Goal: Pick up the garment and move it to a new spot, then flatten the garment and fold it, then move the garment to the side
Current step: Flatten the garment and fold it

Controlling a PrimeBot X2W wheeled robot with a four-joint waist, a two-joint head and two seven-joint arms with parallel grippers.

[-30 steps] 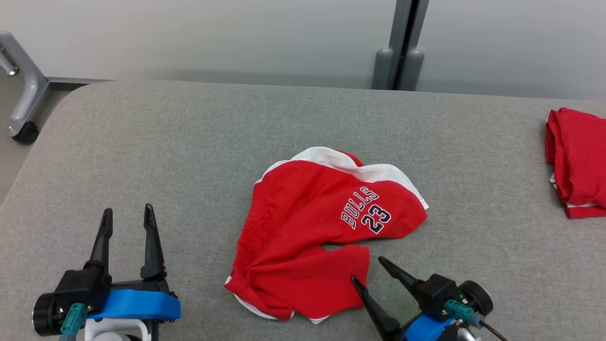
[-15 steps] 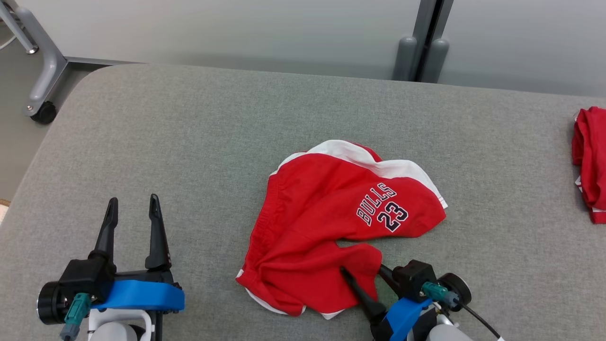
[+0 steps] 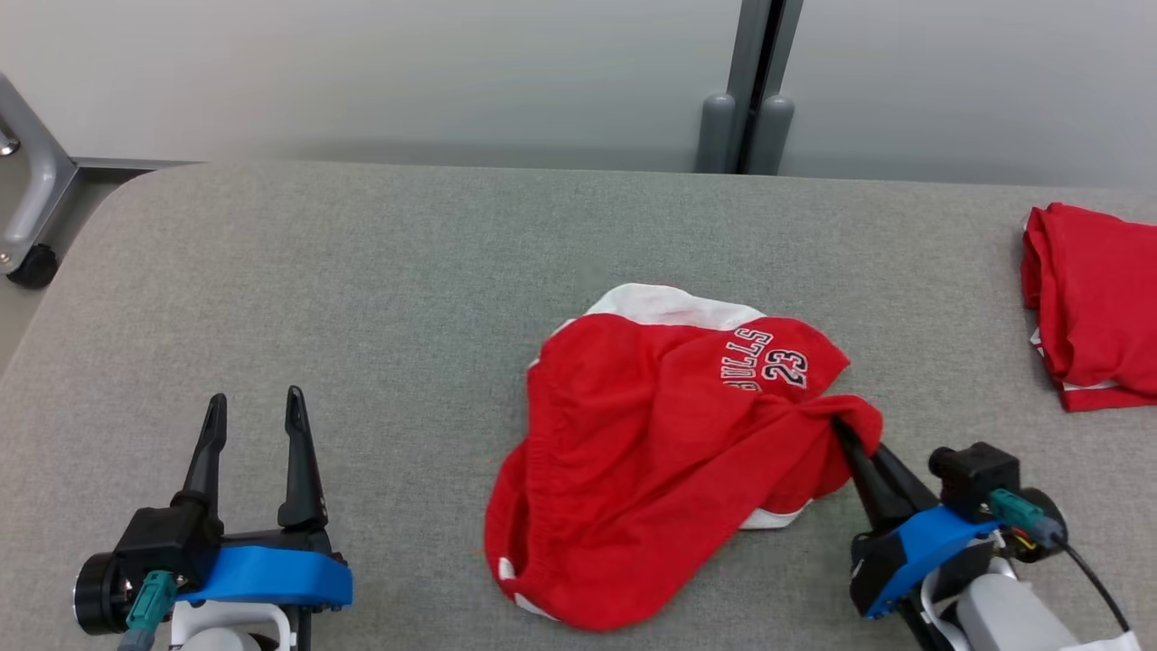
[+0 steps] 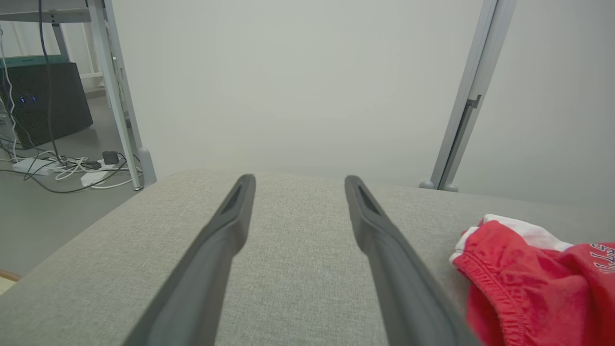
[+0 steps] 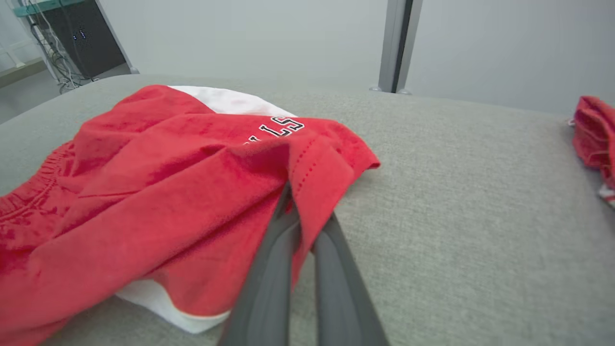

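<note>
The garment [image 3: 660, 443] is a pair of red shorts with white trim and "BULLS 23" printed on it, bunched up in the middle of the grey table [image 3: 362, 298]. My right gripper [image 3: 845, 432] is shut on the hem of one leg at the garment's right side, holding that corner lifted. In the right wrist view the red cloth [image 5: 168, 192] drapes over the closed fingers [image 5: 269, 283]. My left gripper [image 3: 253, 411] stands open at the lower left, well clear of the garment, with nothing between its fingers [image 4: 375, 226]. The garment's waistband edge [image 4: 499, 288] shows at the right of the left wrist view.
A second red garment [image 3: 1089, 303] lies folded at the table's far right edge, also seen as red cloth [image 5: 593, 134] in the right wrist view. A grey post [image 3: 746, 86] stands behind the table. A wheeled metal frame [image 3: 27, 217] is on the floor at the left.
My right gripper closed on the shorts' leg hem and pulled it up and to the right, bunching the garment. The head camera shifted. My left gripper stayed open.
</note>
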